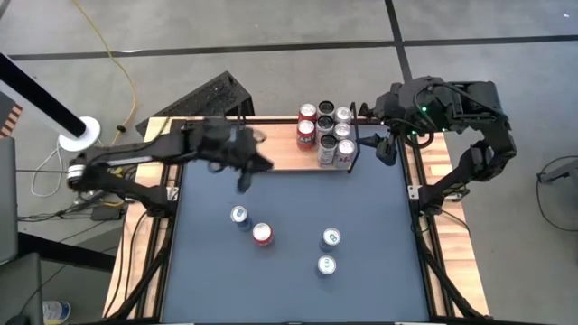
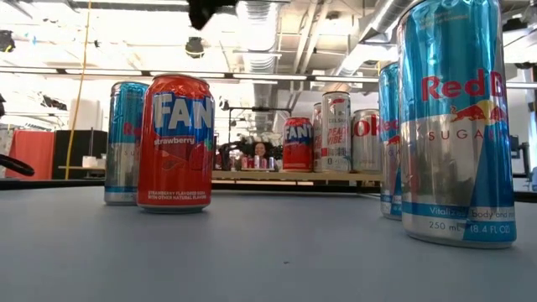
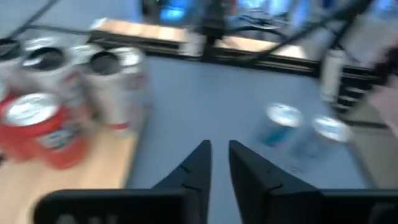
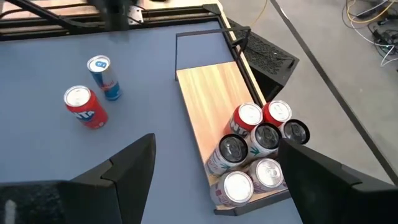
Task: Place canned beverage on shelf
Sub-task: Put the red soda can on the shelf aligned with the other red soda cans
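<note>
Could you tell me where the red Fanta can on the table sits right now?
In the high view, the red Fanta can stands upright left of the table's centre, beside a blue can.

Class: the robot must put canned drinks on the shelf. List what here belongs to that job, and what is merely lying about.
Belongs:
- shelf
- eight cans on the shelf
- four cans on the table
- left claw
- right claw

Lying about:
- yellow cable
- black case behind the table

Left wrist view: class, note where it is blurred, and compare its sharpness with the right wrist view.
Left wrist view: smeared throughout, the cans on the shelf and the blue cans streaked. Right wrist view: crisp, the shelf cans clearly outlined.
</note>
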